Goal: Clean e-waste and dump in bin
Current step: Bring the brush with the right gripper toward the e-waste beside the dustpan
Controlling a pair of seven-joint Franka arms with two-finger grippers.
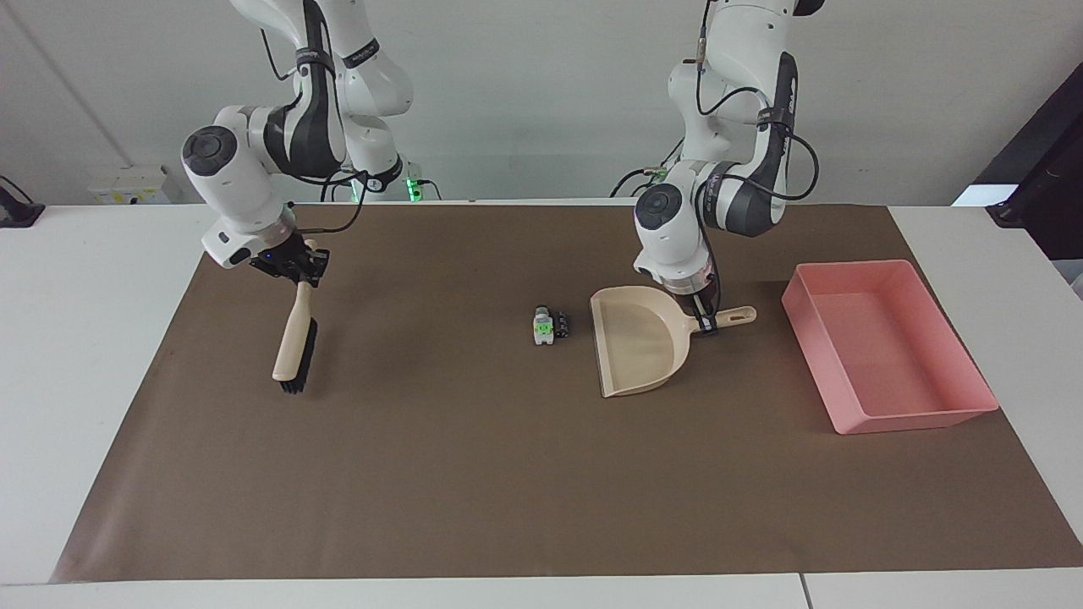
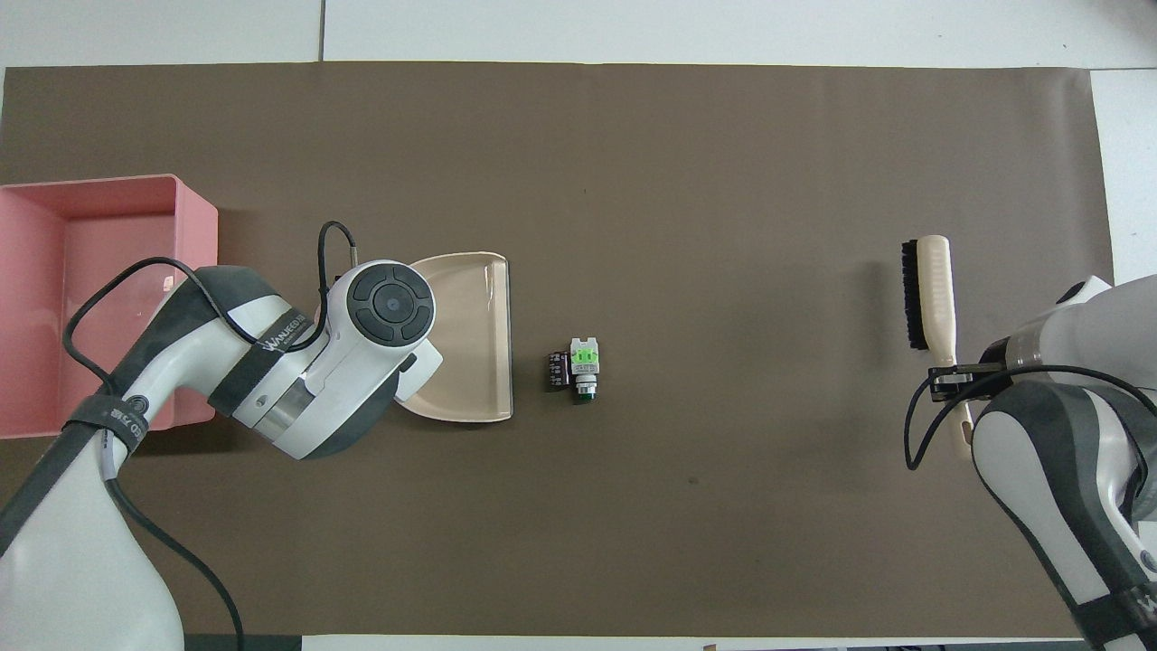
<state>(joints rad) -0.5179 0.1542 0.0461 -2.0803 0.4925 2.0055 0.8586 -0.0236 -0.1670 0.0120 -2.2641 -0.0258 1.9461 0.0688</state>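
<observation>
E-waste [image 1: 550, 326] lay beside the dustpan [image 1: 639, 340], whose handle was clamped by the left tool [image 1: 706, 322]; the brush [image 1: 296, 342] was clamped by the right tool [image 1: 298, 272].

One dustpan [image 1: 636, 338], one brush [image 1: 295, 347], one bin [image 1: 888, 347] — two e-waste parts [image 1: 550, 326].

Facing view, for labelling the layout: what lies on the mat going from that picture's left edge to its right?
brush → e-waste → dustpan → bin
</observation>
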